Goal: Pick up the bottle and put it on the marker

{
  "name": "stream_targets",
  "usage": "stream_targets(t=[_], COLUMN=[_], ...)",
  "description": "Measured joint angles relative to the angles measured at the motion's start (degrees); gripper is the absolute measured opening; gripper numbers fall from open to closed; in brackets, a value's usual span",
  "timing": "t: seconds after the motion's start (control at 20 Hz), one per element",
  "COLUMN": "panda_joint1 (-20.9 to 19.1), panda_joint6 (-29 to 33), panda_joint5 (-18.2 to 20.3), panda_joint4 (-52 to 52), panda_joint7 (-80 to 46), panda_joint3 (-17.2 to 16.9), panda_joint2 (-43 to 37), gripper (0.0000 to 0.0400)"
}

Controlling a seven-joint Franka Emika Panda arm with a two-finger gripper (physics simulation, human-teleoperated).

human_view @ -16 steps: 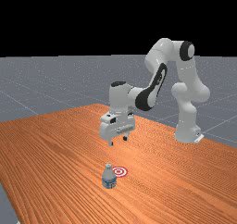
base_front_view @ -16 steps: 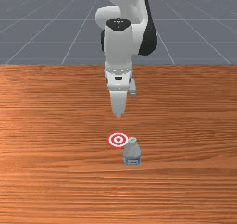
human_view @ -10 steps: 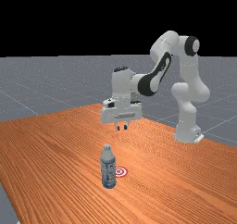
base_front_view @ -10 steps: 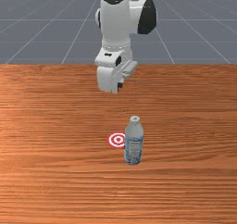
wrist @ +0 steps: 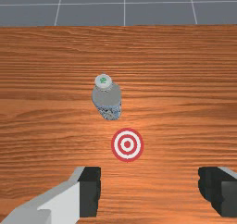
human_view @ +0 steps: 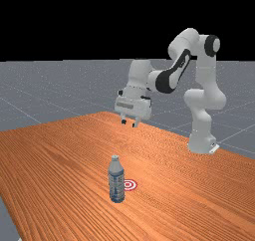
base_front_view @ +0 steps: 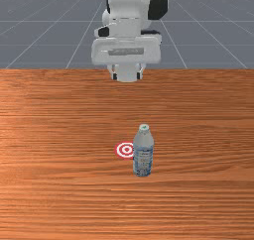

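High above the table, the gripper is on the arm-base side of the marker, and the gripper also shows in the far view. Its two fingers are wide apart with nothing between them; in the wrist view the gripper has bare wood under it. A grey-blue bottle with a whitish cap stands upright on the table, at the front view's right of the red-and-white ring marker. From above, a strip of wood separates the bottle from the marker.
The wooden table extends around the bottle and marker. Its edge beyond the bottle crosses the wrist view, with grey tiled floor past it. The arm's base stands at the far view's right.
My hand has risen, drawn back toward the arm's base and turned. The bottle looked much shorter in the earliest pictures and now stands taller at about the same place.
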State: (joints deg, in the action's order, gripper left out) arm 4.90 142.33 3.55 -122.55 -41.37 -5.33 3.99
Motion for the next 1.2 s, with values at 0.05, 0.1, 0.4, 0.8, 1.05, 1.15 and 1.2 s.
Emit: stream_targets(t=[0.05,0.1,0.4,0.8,1.05,1.15,1.2], panda_joint1=[0.19,0.44,2.67,2.97,2.83,2.56,2.41], panda_joint6=[2.45,4.15,6.7,6.84,6.88,7.14,7.66], panda_joint5=[-0.19,-0.4,-2.13,-3.01,-2.51,-1.86,-1.61], panda_joint4=[0.33,1.14,15.98,22.21,18.44,11.19,7.57], panda_joint7=[-0.56,-1.06,-5.54,-7.13,-7.19,-6.64,-6.31], panda_joint3=[0.15,0.42,0.84,0.01,0.17,0.36,0.38], panda_joint2=[0.11,0.66,15.63,26.98,24.41,18.05,14.65], gripper=[0.0346,0.0367,0.0398,0.04,0.0173,0.0169,0.0169])
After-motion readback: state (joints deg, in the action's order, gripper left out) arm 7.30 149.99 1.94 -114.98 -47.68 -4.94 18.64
